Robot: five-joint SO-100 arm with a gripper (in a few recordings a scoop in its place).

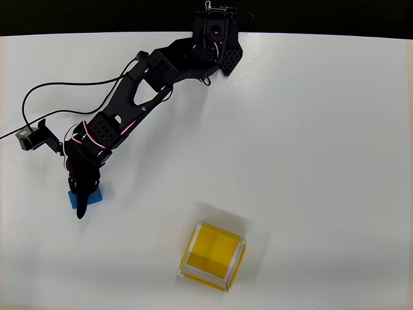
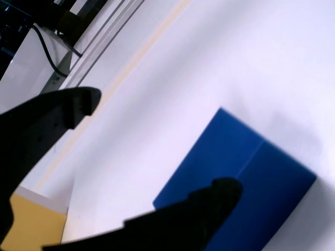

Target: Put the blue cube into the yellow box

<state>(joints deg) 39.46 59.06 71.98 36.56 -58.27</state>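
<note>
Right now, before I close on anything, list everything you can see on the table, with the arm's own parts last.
blue cube: one, bright blue, on the table at lower left in the overhead view, partly under the gripper; in the wrist view it lies beside the lower finger.
yellow box: one, yellow inside with a pale rim, lower middle of the overhead view, apart from the cube.
table: one, white.
wrist camera on the arm: one, black, cabled, at the left edge in the overhead view.
arm: one, black, reaching from the top middle to the lower left.
gripper: one, black, jaws open, over the cube's left part.
</note>
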